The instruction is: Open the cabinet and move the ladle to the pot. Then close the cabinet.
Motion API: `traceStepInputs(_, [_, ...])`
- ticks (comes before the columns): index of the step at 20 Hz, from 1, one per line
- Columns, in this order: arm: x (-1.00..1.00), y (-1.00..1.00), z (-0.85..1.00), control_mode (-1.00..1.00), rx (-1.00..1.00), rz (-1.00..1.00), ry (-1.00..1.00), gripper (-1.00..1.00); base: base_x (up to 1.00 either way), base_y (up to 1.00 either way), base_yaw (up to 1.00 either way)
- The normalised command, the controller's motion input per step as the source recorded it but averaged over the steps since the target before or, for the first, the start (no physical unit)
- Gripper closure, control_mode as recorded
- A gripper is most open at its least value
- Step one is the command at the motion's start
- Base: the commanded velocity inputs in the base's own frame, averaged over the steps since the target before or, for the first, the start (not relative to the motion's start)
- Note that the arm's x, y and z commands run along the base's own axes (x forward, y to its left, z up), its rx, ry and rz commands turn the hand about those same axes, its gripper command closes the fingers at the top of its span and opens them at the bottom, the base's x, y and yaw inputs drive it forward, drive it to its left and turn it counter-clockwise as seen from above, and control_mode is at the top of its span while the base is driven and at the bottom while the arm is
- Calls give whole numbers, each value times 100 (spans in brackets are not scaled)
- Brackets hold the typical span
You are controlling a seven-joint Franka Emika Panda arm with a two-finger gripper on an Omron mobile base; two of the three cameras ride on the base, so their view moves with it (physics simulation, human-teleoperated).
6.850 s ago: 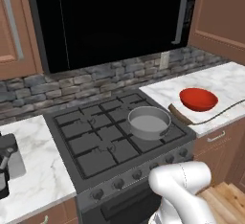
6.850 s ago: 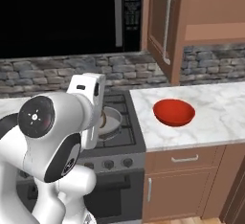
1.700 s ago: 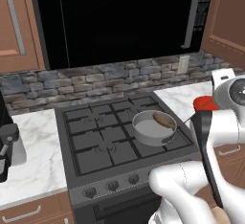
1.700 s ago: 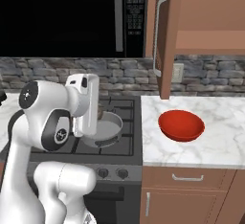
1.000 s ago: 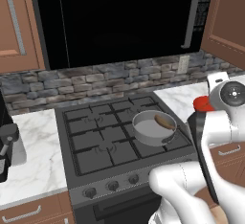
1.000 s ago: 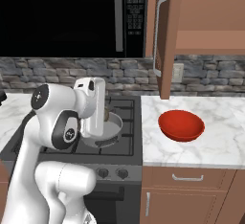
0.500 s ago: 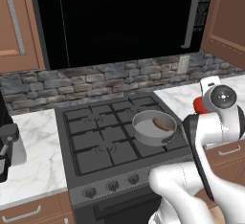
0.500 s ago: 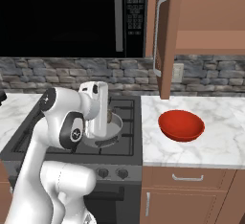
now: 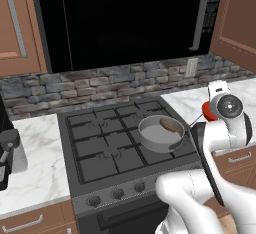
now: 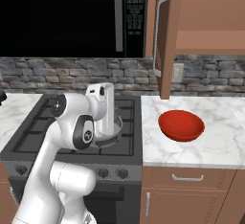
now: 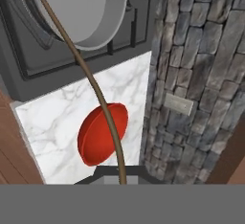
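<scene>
Grey stone backsplash is running behind the black stove [image 9: 115, 148], and the pot [image 9: 159, 134] is sitting on its right front burner. Resting in that pot is the ladle's [image 11: 91, 82] brown scoop, its thin handle arcing back over the red bowl [image 10: 182, 125] on the white marble counter [image 10: 215, 144]. Fingers [image 11: 120, 180] are pinching the handle's end. Overhead, the cabinet [image 10: 165, 36] door is hanging open.
</scene>
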Motion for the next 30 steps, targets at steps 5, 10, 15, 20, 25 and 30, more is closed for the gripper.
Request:
traceStepInputs(5, [29,-2,-26,-100,0,0,-1,100,0,0,0])
traceStepInputs(10, [21,-1,-19,-100,0,0,1,100,0,0,0])
traceStepInputs(15, [23,-1,-2,-100,0,0,10,100,0,0,0])
traceStepInputs(20, [17,0,-4,-100,0,0,3,100,0,0,0])
traceStepInputs(25, [18,0,-12,-100,0,0,0,100,0,0,0])
traceStepInputs(30, [17,0,-20,-100,0,0,0,100,0,0,0])
